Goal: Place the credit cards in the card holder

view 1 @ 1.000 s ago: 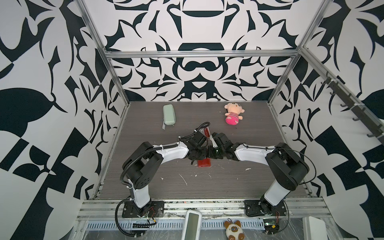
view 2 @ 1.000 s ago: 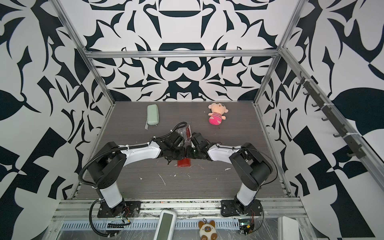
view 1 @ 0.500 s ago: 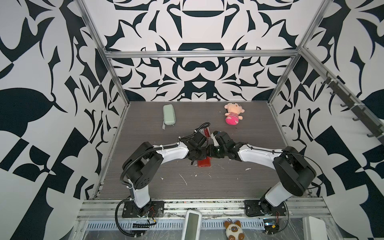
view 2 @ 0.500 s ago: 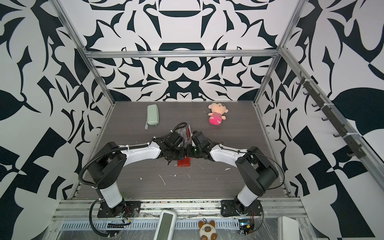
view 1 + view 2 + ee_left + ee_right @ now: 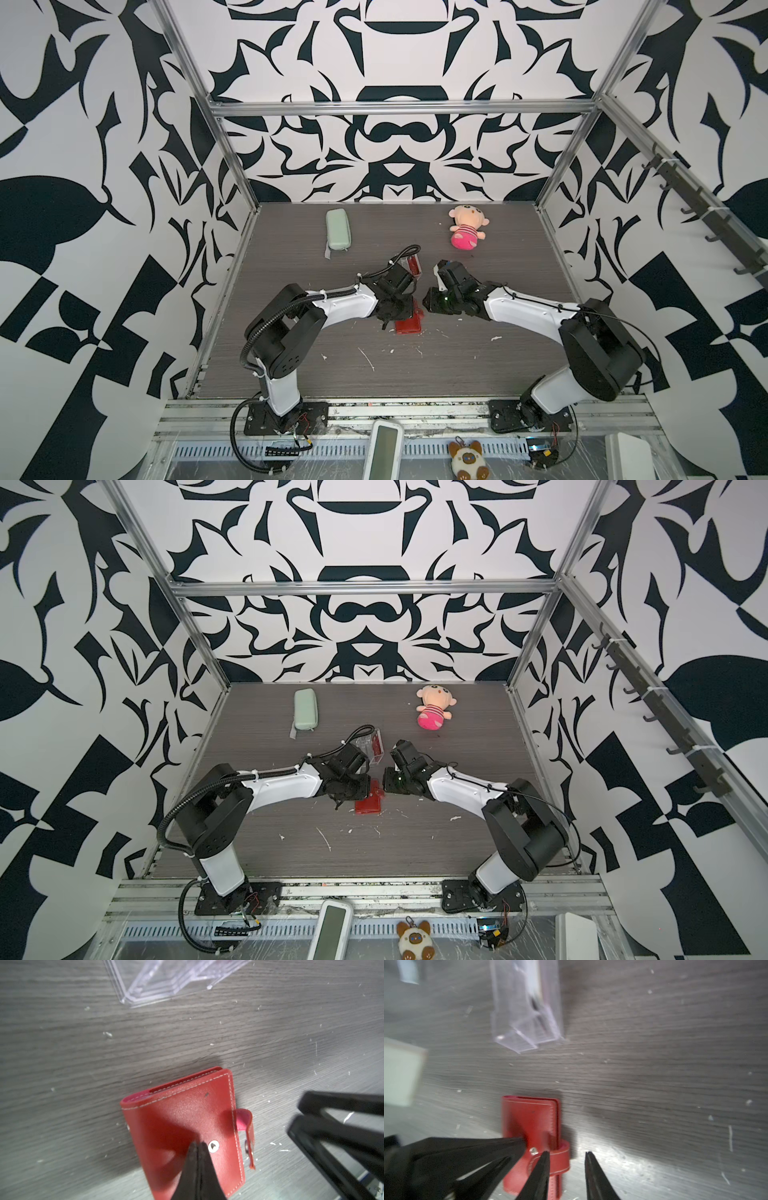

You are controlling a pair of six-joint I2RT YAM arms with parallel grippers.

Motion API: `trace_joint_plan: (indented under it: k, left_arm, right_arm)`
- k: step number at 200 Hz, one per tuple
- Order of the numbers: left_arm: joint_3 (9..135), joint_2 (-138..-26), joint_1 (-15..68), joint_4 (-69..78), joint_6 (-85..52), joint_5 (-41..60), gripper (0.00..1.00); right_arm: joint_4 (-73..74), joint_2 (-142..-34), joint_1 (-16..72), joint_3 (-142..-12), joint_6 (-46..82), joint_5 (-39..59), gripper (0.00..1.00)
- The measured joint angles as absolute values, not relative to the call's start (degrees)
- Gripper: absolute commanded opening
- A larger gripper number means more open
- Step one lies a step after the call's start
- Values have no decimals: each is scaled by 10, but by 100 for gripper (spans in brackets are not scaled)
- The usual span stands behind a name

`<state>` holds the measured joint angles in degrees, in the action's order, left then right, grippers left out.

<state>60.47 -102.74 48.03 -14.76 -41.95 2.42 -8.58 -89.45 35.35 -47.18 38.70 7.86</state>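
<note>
The red card holder (image 5: 409, 326) (image 5: 369, 805) lies closed on the table between both arms. Its snap tab (image 5: 248, 1136) is undone and curls off the side. My left gripper (image 5: 197, 1144) (image 5: 400, 309) is shut, and its tips press down on the cover (image 5: 182, 1118) beside the snap stud. My right gripper (image 5: 566, 1154) (image 5: 428, 300) stands open at the tab side, one finger over the tab (image 5: 560, 1159) and the other over bare table. The credit cards stand inside a clear acrylic box (image 5: 409, 266) (image 5: 527, 1007) just behind; a red one (image 5: 377, 748) shows.
A pale green zip case (image 5: 337, 230) (image 5: 305, 710) lies at the back left. A pink plush doll (image 5: 465, 232) (image 5: 434, 712) lies at the back right. White scraps dot the wooden table top (image 5: 374, 361) in front of the card holder.
My right gripper has gone from shut to open and drawn back a little to the right of the card holder. The left gripper has stayed shut on the cover.
</note>
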Motion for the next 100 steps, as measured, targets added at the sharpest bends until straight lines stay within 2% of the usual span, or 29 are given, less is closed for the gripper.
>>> trace_joint_plan:
  k: [100]
  left_arm:
    - [605, -1027, 480, -147, -417, 24, 6]
  right_arm:
    - [-65, -945, 354, -472, 374, 140, 34]
